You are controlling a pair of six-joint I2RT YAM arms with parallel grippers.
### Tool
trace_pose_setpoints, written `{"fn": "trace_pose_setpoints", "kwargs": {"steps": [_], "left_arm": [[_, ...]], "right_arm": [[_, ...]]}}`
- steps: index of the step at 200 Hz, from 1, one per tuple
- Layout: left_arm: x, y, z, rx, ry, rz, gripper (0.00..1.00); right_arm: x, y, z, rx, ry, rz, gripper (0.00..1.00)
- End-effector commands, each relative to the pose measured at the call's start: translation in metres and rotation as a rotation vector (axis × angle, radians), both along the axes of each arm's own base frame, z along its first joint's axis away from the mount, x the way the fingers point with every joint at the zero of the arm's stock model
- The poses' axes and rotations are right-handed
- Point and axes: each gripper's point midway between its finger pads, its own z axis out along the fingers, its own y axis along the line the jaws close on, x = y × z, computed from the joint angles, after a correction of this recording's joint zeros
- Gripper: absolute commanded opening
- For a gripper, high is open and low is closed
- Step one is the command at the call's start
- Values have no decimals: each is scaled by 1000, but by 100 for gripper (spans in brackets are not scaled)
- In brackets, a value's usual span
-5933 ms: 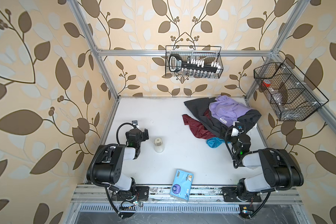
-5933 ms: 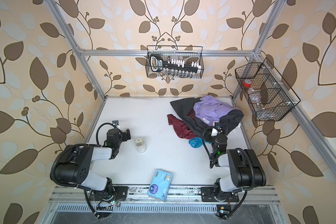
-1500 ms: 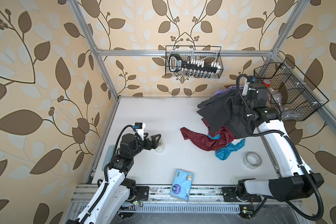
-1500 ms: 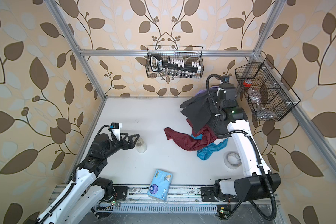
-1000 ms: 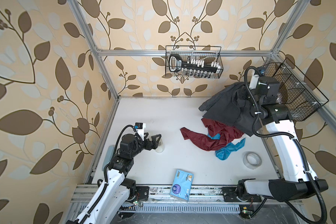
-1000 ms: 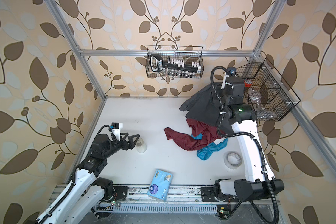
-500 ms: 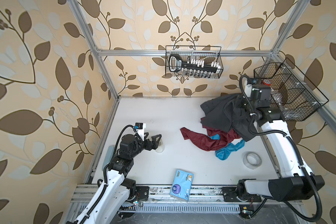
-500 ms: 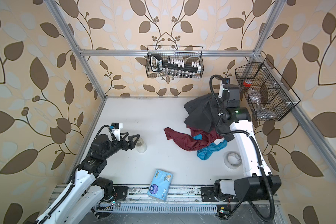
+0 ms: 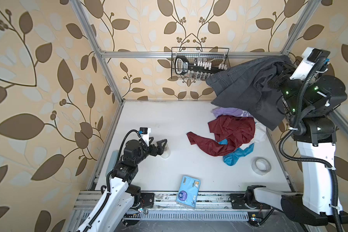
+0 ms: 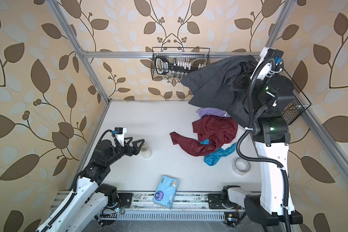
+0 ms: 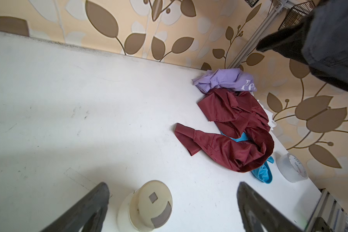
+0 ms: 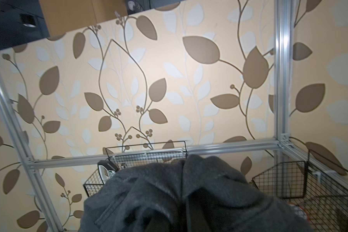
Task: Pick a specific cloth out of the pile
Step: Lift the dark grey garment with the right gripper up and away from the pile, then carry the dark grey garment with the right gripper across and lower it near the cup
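I have the right gripper (image 9: 277,75) raised high at the far right, jaws clenched on the cloth (image 9: 247,90). The charcoal garment hangs clear of the tabletop (image 9: 159,120), bunched at the jaws and draping down and to the left, in front of the wire basket (image 9: 199,64) on the far wall. In the right wrist view the cloth (image 12: 189,196) fills the lower frame and hides the jaws themselves.

The pile (image 9: 231,134) lies below it on the far right of the tabletop: a lilac shirt (image 9: 227,112) with white lettering at the far edge, a maroon garment (image 9: 223,138) spread over the middle with one sleeve trailing left, a teal piece (image 9: 237,155) poking out on the near side, a bit of white (image 9: 259,134) at the right. The cloth's lowest hem hangs over the right edge of the pile; I cannot tell whether they touch.

A tape roll (image 9: 261,166) sits just near-right of the pile. A blue tissue pack (image 9: 188,191) rests at the near edge.

My left gripper (image 9: 158,147) hovers low at the left, jaws released and standing wide. A small cream bottle (image 11: 147,206) stands upright at their tips, untouched.
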Motion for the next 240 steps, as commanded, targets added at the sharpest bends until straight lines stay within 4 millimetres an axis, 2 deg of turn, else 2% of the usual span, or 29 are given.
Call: {"fn": "trace_pose_setpoints", "kwargs": {"steps": [1, 21, 47, 79, 115, 148, 168, 208, 225, 240], "left_arm": [[1, 3, 25, 10, -70, 25, 99], [0, 9, 26, 16, -77, 60, 99], [-1, 18, 29, 20, -91, 111, 99], [-4, 32, 33, 23, -111, 186, 99], [-9, 42, 40, 14, -152, 240, 99], [-14, 46, 46, 6, -184, 257, 99], [-16, 46, 49, 1, -196, 255, 99], [-18, 46, 51, 1, -208, 259, 99], [-18, 47, 52, -1, -213, 262, 99], [-18, 48, 52, 1, -218, 266, 99]], "right_arm": [[-25, 28, 52, 44, -178, 199, 0], [-22, 52, 52, 67, -174, 334, 0], [-14, 94, 35, 56, -141, 445, 0], [0, 167, 1, 5, -66, 561, 0], [29, 253, -42, -53, 37, 678, 0], [53, 321, -70, -89, 88, 761, 0], [72, 354, -88, -92, 108, 806, 0], [113, 415, -144, -46, 183, 948, 0], [126, 441, -180, -28, 225, 1023, 0], [135, 463, -221, -14, 271, 1097, 0]]}}
